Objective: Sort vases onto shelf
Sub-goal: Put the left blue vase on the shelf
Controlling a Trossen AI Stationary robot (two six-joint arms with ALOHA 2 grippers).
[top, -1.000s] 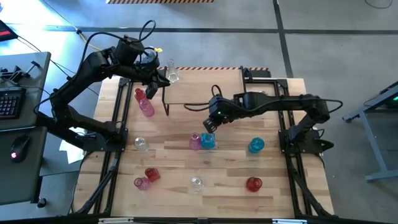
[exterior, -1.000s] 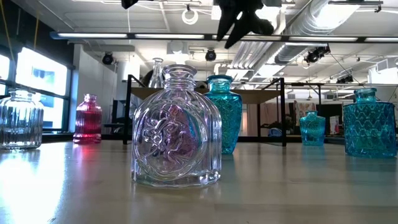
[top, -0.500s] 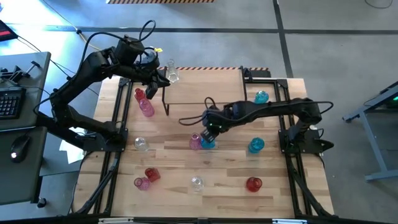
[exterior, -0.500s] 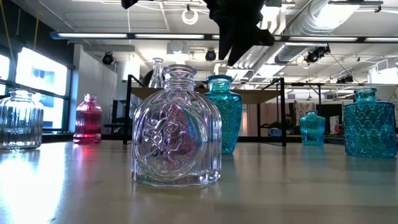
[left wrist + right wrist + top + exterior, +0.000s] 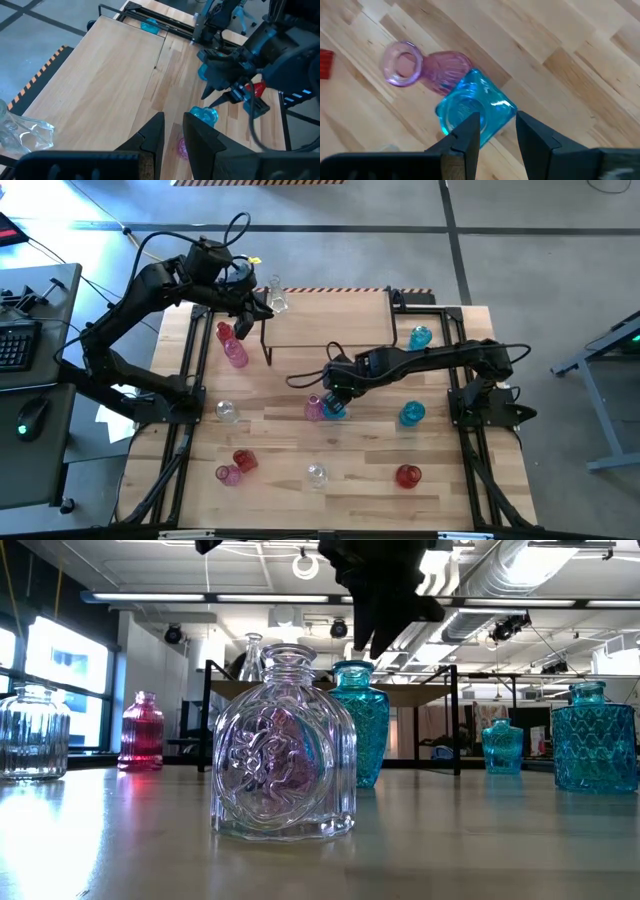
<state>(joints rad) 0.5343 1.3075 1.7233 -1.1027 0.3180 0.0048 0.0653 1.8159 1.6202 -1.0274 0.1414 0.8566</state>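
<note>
Hovering: right gripper [image 5: 494,131], fingers parted and empty, sits just above the square blue vase [image 5: 472,107] mid-table, pink vase [image 5: 427,70] touching it. Straddle the blue neck only. Left gripper [image 5: 172,131] waits over the shelf [image 5: 325,325], fingers narrowly apart.

You had the right gripper [image 5: 334,394] poised directly over the blue vase [image 5: 334,408], fingers parted and a narrow gap between them. A pink vase [image 5: 314,408] stood touching that blue one, blocking any approach from that side. The shelf [image 5: 330,320] was mostly bare; only a clear vase [image 5: 277,300] and the left gripper [image 5: 262,309] crowded its far left corner.
</note>
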